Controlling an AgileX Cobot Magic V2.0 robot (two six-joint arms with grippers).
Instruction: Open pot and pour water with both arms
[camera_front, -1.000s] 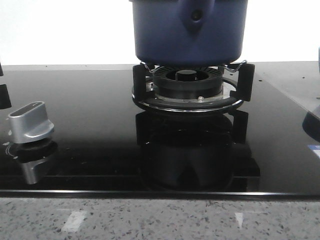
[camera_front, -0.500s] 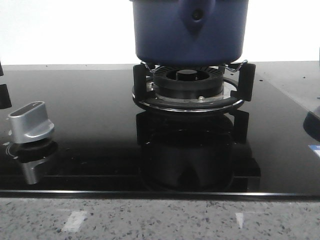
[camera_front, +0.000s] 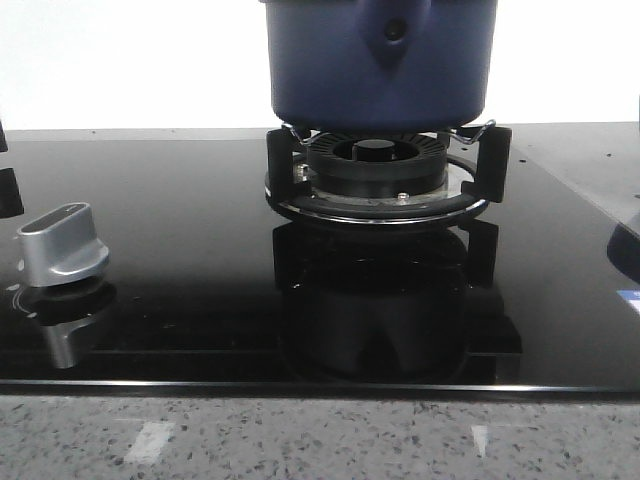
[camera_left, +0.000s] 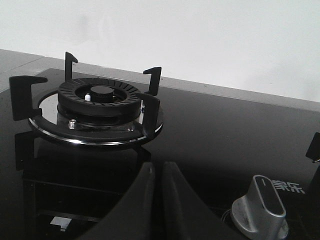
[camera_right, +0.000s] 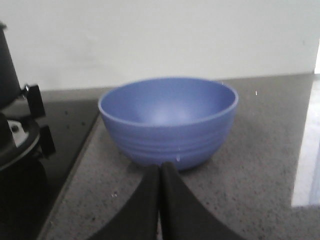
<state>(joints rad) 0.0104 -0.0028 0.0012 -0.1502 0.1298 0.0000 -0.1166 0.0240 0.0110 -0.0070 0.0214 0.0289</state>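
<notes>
Between the two burners of the black glass cooktop (camera_front: 180, 250) a silver knob (camera_front: 62, 243) stands by itself. The left gripper (camera_left: 156, 200) hovers low near that knob, jaws pressed together on nothing, looking across at a bare burner (camera_left: 95, 107) with no pan on its prongs. In the middle, toward the back edge of the counter (camera_front: 320, 440), the dark blue pot (camera_front: 378, 60) sits square on its own burner (camera_front: 375, 170); the top of the pot is cut off from sight, so I cannot tell whether its lid is on or off. Off the right edge of the cooktop, on the speckled stone, the right gripper (camera_right: 160, 200) hangs just in front of a blue bowl (camera_right: 169, 120), jaws likewise pressed together and holding nothing. The bowl looks dry inside, with no water that I can make out. Judging by that, the pouring is left to do, and the pot rests on the stove rather than in either arm's grip; how far the lid step stands I can't say.
</notes>
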